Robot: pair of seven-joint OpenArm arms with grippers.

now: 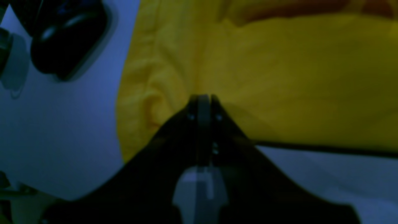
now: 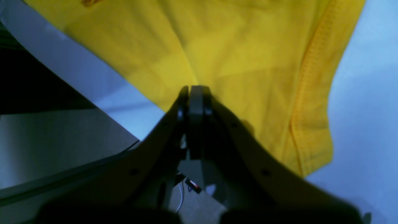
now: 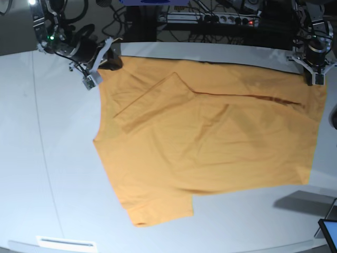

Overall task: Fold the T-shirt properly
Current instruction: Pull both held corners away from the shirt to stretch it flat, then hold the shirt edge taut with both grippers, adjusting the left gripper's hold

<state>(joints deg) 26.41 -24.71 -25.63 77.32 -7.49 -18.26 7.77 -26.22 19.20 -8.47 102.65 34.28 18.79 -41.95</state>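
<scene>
The orange-yellow T-shirt (image 3: 210,142) lies spread on the white table (image 3: 52,158), with one sleeve folded onto the body at upper left and another sleeve (image 3: 158,211) sticking out toward the front. My right gripper (image 3: 107,59) is shut on the shirt's far-left corner; up close its fingers pinch yellow cloth (image 2: 236,53) at the right gripper (image 2: 196,88), beside a stitched hem (image 2: 311,93). My left gripper (image 3: 316,78) is shut on the far-right corner. In its own view the left gripper (image 1: 202,97) pinches puckered cloth (image 1: 279,77).
Cables and a power strip (image 3: 210,18) run along the back beyond the table. A dark screen corner (image 3: 329,227) sits at front right, and a white strip (image 3: 66,243) at front left. A black rounded object (image 1: 65,34) rests on the table right of the left gripper.
</scene>
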